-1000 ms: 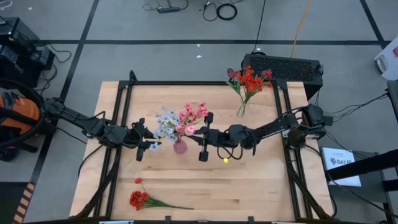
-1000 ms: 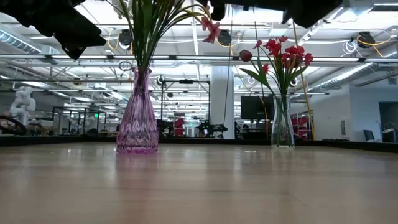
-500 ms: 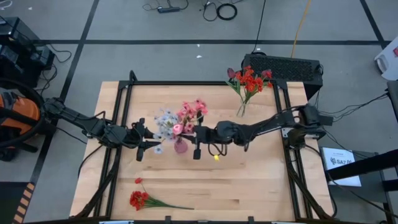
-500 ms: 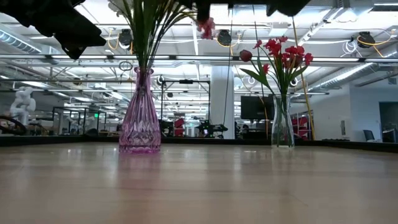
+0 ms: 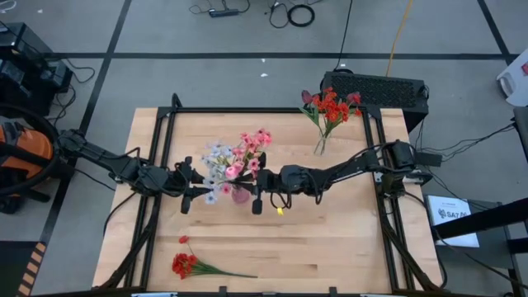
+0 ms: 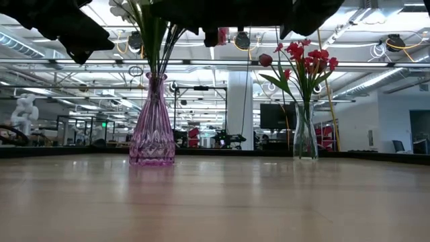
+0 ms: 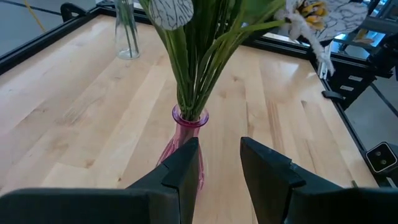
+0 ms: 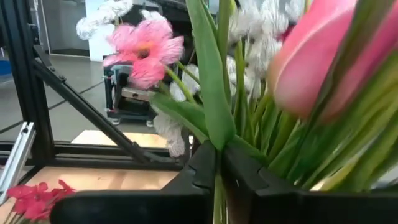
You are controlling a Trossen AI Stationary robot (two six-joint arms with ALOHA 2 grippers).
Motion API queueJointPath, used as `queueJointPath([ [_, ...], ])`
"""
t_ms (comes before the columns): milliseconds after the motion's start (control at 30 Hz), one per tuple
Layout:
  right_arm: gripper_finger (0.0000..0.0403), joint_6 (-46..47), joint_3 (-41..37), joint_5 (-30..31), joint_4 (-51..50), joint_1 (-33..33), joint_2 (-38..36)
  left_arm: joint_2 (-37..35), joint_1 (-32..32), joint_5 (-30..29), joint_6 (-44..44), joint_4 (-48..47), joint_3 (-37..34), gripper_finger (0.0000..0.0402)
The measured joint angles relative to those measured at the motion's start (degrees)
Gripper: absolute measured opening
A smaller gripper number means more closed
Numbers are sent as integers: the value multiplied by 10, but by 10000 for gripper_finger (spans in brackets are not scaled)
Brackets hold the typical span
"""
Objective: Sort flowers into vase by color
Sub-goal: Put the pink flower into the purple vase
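The right gripper (image 5: 257, 191) has moved further left across the pale wooden table (image 5: 346, 239) since a second ago and now sits right beside the faceted pink glass vase (image 6: 152, 128), its fingers pinched on a thin green flower stem (image 8: 217, 193) among the pink and pale blue-white flowers (image 5: 235, 157), which now lean more to the left. The left gripper (image 5: 191, 191) waits just left of the vase, fingers apart and empty. Red flowers stand in the clear glass vase (image 6: 304, 134) at the far right; a red spray (image 5: 185, 264) lies at the near edge.
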Motion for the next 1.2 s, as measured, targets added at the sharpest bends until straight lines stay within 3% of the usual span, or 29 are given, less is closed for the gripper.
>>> queueJointPath([
  [367,39,91,0,0,-14,-1,0,0,0,0,0,-2,0,125],
  [633,106,100,5,16,-34,-1,-19,0,0,0,0,-14,0,125],
  [900,177,88,5,91,-227,9,-91,0,0,34,-1,-15,0,125],
  [1033,194,93,5,93,-304,23,-134,0,0,43,-2,-15,0,125],
  [1200,196,96,6,93,-311,44,-170,0,0,43,-3,-14,0,125],
])
